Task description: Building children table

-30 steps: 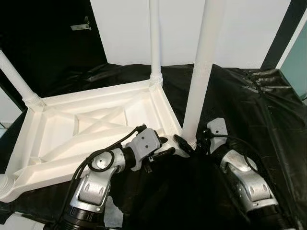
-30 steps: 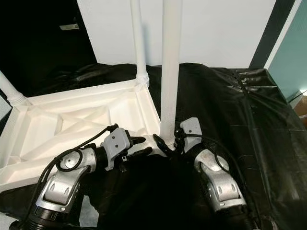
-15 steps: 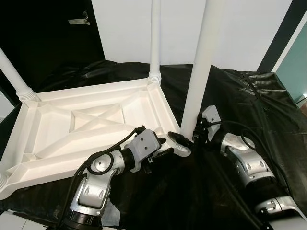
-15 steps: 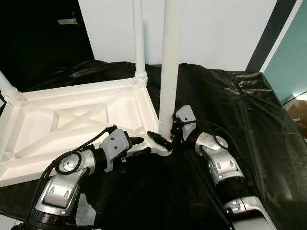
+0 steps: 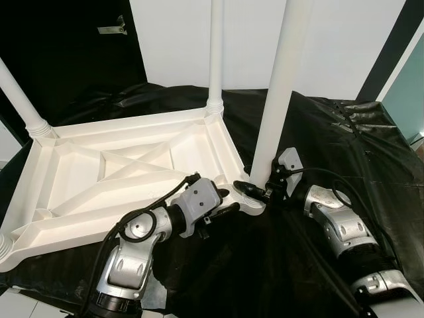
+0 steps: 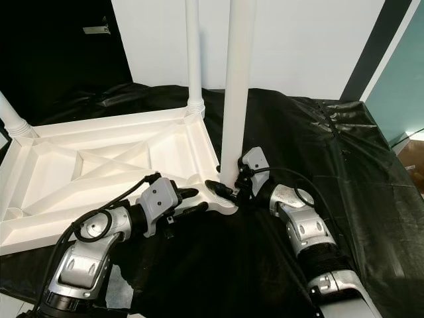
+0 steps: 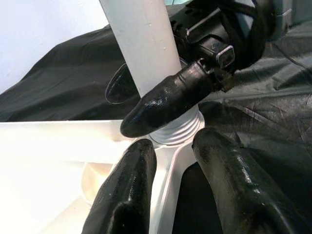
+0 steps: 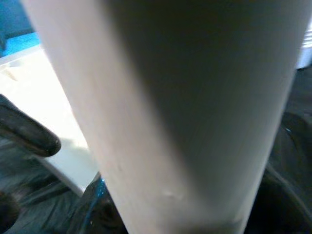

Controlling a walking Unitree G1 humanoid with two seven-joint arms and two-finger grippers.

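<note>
The white children's table (image 5: 112, 165) lies upside down on a black sheet, with its legs pointing up. At its near right corner a white leg (image 5: 278, 86) stands in its threaded socket (image 7: 178, 131). My right gripper (image 5: 255, 191) is shut on the base of this leg, one finger on each side (image 7: 165, 97). The leg (image 8: 170, 97) is very close in the right wrist view. My left gripper (image 5: 224, 203) is shut on the table's rim at the same corner, and its fingers (image 7: 126, 190) straddle the edge just below the socket.
Other legs stand at the far right corner (image 5: 215, 53) and the far left corner (image 5: 20, 96). The black sheet (image 5: 344, 139) covers the surface to the right. A white wall is behind, with a dark door (image 5: 73, 46) at the left.
The camera has shifted, so the whole scene sits a little differently. Both grippers have stayed at the near right corner, and the right one has kept its hold on the leg's base.
</note>
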